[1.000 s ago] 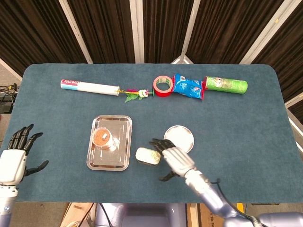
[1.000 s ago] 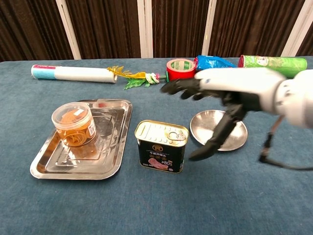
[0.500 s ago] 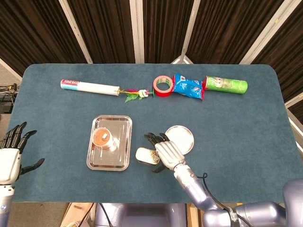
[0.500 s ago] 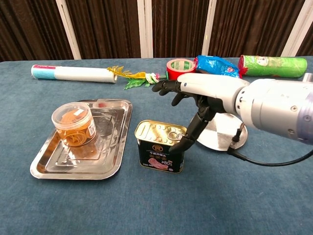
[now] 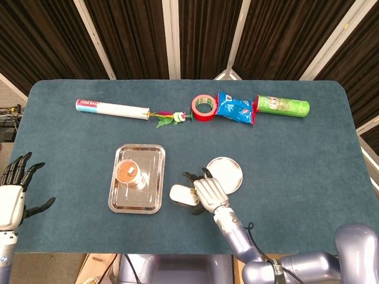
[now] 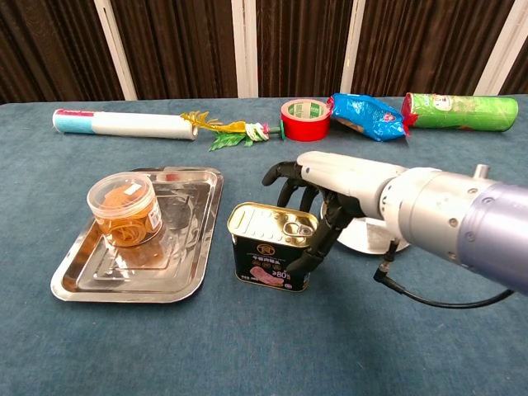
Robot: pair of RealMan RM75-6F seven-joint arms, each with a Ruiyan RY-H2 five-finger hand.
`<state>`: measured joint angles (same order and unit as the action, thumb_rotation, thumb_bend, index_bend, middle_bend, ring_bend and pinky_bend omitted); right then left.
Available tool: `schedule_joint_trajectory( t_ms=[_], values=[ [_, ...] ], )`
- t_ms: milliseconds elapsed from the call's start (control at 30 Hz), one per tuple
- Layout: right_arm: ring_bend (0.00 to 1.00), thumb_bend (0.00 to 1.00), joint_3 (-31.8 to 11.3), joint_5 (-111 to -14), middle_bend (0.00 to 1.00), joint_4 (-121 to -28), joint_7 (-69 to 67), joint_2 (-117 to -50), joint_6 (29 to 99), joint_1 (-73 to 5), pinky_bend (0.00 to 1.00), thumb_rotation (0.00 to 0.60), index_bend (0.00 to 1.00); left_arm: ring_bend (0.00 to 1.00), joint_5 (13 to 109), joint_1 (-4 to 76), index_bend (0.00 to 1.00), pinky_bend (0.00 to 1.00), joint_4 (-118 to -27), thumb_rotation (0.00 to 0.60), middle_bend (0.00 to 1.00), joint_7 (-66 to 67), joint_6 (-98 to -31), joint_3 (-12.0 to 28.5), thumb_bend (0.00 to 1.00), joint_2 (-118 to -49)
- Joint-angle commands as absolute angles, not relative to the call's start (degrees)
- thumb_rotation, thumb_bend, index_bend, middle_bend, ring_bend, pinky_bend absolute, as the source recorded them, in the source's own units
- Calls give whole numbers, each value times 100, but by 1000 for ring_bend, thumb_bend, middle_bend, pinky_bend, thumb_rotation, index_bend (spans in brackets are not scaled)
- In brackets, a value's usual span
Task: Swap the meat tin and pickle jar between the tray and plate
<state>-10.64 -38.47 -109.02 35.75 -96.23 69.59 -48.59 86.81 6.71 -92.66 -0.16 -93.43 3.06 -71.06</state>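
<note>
Meat tin (image 6: 271, 256) stands upright on the blue surface (image 5: 296, 160), between the steel tray (image 6: 87, 283) and the round steel plate (image 5: 228, 171), on neither of them. Largest of the task's things is the tray, left of the tin, with the pickle jar (image 6: 124, 209) standing in its far left part, lid on. The plate lies just right of the tin and is partly hidden by the right hand (image 6: 326, 186) in the chest view. That hand wraps round the tin's right end: its fingers (image 6: 286, 175) curl over the far top edge while the thumb presses against the near right side; whether the grip is firm cannot be told. The left hand (image 5: 13, 195) hovers at the surface's left edge, fingers spread, holding nothing. Along the far side lie a white roll (image 5: 111, 108), a green crisp tube (image 5: 283, 106), a blue snack bag (image 5: 235, 108), red tape (image 5: 204, 107) and a small flower sprig (image 5: 170, 118).
</note>
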Motion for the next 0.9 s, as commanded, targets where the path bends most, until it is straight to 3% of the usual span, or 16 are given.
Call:
schedule_joint_trajectory(
  t_ms=[33, 200, 600, 900],
  values=[
    [418, 3, -1073, -3990, 393, -10732, 3545, -9813, 7140, -4825, 44, 600, 323, 0, 8678, 666, 216, 68, -9267, 600, 0, -46, -9325, 321, 124, -7103],
    [516, 24, -1105, -4278, 530, -10335, 3471, -10209, 7503, -4728, 139, 600, 490, 0, 8679, 646, 220, 68, -9262, 600, 0, -97, -9330, 364, 126, -7105],
    [616, 137, -1151, -4685, 634, -10023, 3385, -10417, 7746, -4511, 203, 600, 578, 0, 8649, 589, 240, 68, -9274, 600, 0, -227, -9389, 475, 145, -7143],
    [625, 145, -1370, -4878, 644, -10370, 3294, -10112, 7894, -4309, 213, 600, 592, 0, 8604, 562, 248, 68, -9267, 600, 0, -247, -9385, 542, 146, -7153]
  ],
)
